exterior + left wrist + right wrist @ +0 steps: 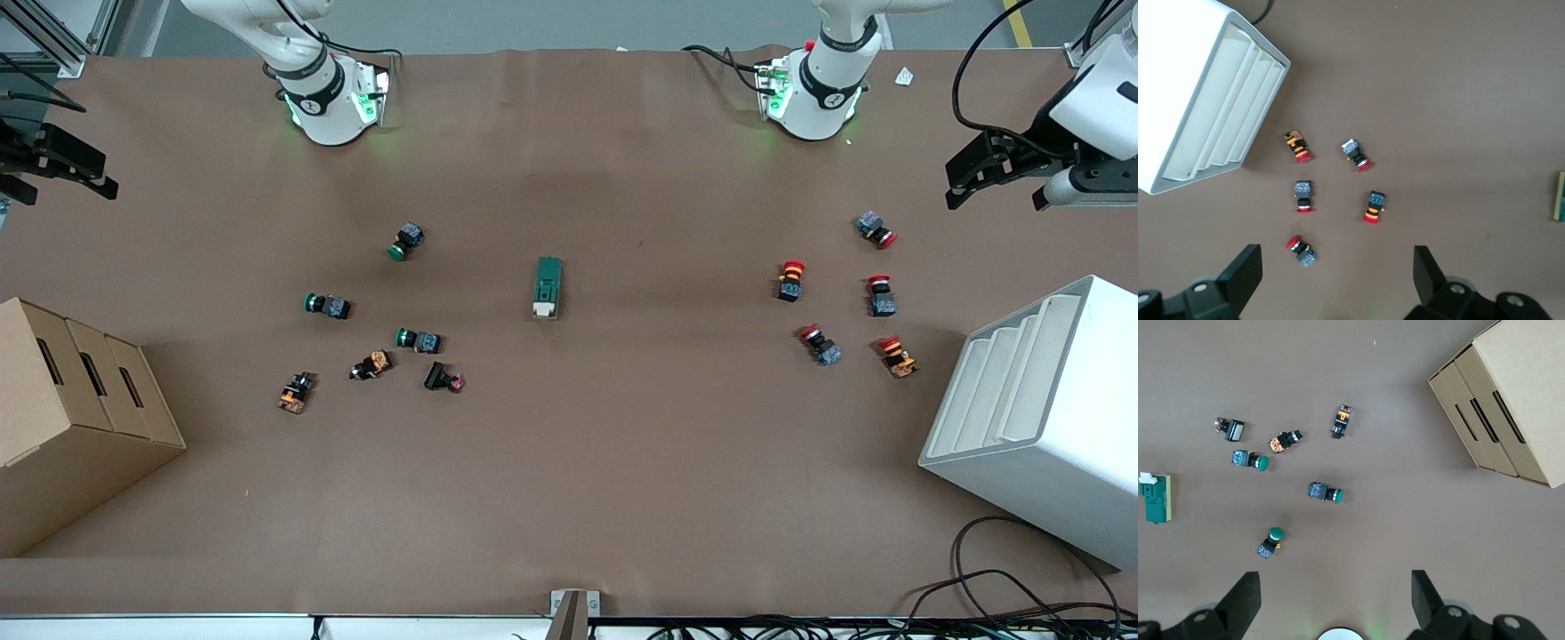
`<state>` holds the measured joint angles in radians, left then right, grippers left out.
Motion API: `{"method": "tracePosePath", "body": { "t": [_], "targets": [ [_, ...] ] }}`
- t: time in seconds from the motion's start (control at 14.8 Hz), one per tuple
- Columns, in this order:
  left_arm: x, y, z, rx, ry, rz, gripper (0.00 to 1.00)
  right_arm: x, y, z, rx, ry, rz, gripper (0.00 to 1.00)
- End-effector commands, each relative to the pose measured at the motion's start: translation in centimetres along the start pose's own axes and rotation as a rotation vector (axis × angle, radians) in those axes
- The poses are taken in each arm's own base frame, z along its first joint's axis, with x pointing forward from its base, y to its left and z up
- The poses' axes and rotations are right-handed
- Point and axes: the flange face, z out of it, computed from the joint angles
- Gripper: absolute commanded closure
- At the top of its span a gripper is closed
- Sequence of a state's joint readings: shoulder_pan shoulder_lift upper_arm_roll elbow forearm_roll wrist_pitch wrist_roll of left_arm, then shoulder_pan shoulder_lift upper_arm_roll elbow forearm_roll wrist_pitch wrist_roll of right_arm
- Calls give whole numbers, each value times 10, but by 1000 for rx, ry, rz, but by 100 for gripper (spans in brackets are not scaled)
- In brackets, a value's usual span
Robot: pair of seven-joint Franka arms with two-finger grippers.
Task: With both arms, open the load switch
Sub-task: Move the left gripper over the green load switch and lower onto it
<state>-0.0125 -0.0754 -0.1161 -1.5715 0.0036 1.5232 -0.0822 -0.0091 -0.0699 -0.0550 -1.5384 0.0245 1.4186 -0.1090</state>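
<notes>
The load switch (548, 287), a dark green oblong block with a white lever end, lies flat at the middle of the table, its white end toward the front camera. It also shows in the right wrist view (1155, 497), and its edge shows in the left wrist view (1561, 197). My left gripper (994, 191) hangs open and empty high over the left arm's end of the table, well away from the switch; its wrist view shows red-capped push buttons and the white rack. My right gripper (62, 182) is likewise open and empty over the right arm's end (1335, 581).
Several red-capped push buttons (791, 279) lie toward the left arm's end, beside a white stepped rack (1040, 418). Several green-capped and dark buttons (418, 339) lie toward the right arm's end, near a cardboard box (71, 418). Cables (1022, 596) trail at the front edge.
</notes>
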Motion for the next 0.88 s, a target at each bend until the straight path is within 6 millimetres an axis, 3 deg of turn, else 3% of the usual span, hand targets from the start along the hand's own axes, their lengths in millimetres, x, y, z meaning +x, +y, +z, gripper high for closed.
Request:
{"method": "tracePosePath", "body": {
  "t": [0.0, 0.27, 0.41, 0.61, 0.81],
  "targets": [
    [0, 0, -5, -16, -10, 7, 0, -10, 1, -2, -16, 4, -13, 0],
    [4, 6, 3, -11, -23, 19, 0, -10, 1, -2, -16, 4, -13, 0],
    [8, 32, 9, -16, -17, 54, 0, -12, 0, -1, -14, -9, -11, 0],
    [18, 102, 37, -20, -3, 90, 0, -12, 0, -1, -14, -13, -11, 0],
    [11, 197, 83, -38, -9, 52, 0, -13, 0, 1, -12, -27, -9, 0]
  ]
}}
